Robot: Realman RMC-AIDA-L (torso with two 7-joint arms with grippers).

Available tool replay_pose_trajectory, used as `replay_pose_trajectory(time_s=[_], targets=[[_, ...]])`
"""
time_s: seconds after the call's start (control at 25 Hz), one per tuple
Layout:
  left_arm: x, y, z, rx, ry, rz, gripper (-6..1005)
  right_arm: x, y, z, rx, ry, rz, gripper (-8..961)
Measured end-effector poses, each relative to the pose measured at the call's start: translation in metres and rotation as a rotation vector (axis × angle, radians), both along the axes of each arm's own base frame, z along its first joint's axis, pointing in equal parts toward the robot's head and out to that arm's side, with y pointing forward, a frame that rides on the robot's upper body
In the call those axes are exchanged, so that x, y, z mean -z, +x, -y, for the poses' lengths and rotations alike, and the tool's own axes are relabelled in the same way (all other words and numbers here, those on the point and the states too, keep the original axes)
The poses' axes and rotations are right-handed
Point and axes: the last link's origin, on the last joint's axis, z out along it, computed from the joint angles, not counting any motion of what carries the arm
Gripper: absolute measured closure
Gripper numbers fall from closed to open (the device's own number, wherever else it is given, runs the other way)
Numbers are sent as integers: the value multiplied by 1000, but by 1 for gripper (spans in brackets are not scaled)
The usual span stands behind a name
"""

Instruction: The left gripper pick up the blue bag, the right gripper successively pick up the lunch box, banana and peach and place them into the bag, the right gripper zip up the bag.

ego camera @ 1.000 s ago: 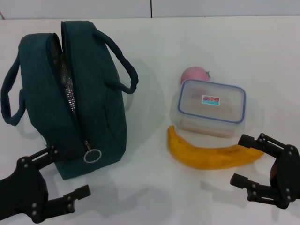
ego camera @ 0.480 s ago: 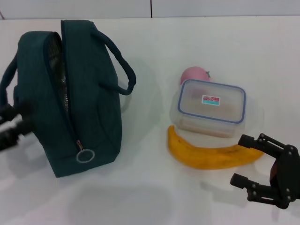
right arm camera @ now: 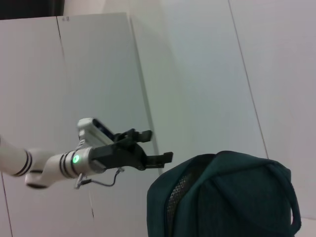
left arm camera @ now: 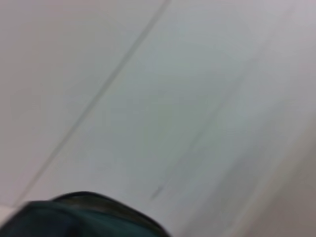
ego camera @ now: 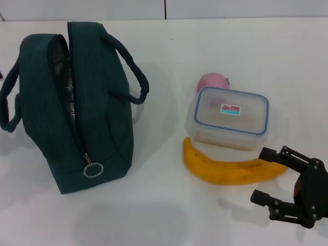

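The dark teal bag [ego camera: 97,118] stands upright on the left of the white table, its zip open and the ring pull [ego camera: 94,169] hanging at the front. It also shows in the right wrist view [right arm camera: 232,197] and the left wrist view [left arm camera: 74,217]. The clear lunch box [ego camera: 231,117] with a blue-rimmed lid sits to the right, the pink peach [ego camera: 212,82] behind it and the banana [ego camera: 230,169] in front of it. My right gripper [ego camera: 259,174] is open and empty just right of the banana. My left gripper [right arm camera: 159,144] is out of the head view; the right wrist view shows it open, raised beside the bag.
The white table [ego camera: 169,215] runs to a pale wall [ego camera: 164,7] at the back. The bag's two handles [ego camera: 130,72] stick out to either side.
My left gripper has risen from in front of the bag, swung left past it and left the head view. The bag shifted slightly. The right gripper has not moved.
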Motion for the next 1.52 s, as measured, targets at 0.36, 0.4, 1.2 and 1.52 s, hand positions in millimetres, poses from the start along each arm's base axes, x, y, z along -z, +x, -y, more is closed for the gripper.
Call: replay_pose_trajectory(time_s=[0.36,0.4,1.2,1.52], targets=[[-47,25,-47,-300,-187,-173,166,0,-2,-3,-5,-11,-5,97],[-47,30,-53,-328,-222,-211,166,0,-3,-3,-5,-13,-6,97],[-16,68,-93,-393,-471,-394,171,1,-4,-6,-6,-14,2,97],[-7,65,-96,-422,-483,-419,173,1,-5,-10,-9,-11,8,96]])
